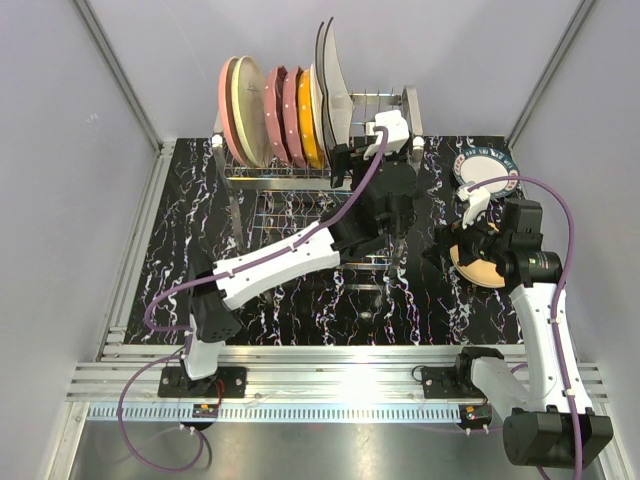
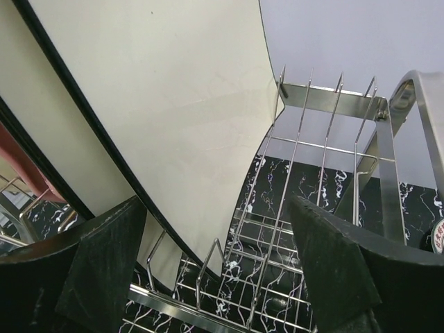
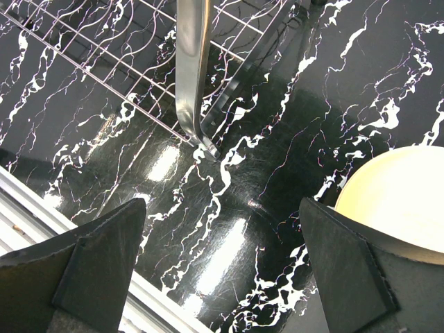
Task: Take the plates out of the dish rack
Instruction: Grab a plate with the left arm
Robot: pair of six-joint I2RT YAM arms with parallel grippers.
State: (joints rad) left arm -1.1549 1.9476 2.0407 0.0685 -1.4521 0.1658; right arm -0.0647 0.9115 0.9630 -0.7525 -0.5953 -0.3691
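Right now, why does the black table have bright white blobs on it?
Right wrist view: that is glare bouncing off the glossy tabletop and the dish rack's metal leg. Left wrist view: the left claw's fingers look dark and shadowy, with no glare.

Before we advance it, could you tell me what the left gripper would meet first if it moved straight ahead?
Most likely the lower edge of the squarish white plate, which sits between the open fingers of the left gripper; dish rack wires lie just behind, though depth is unclear.
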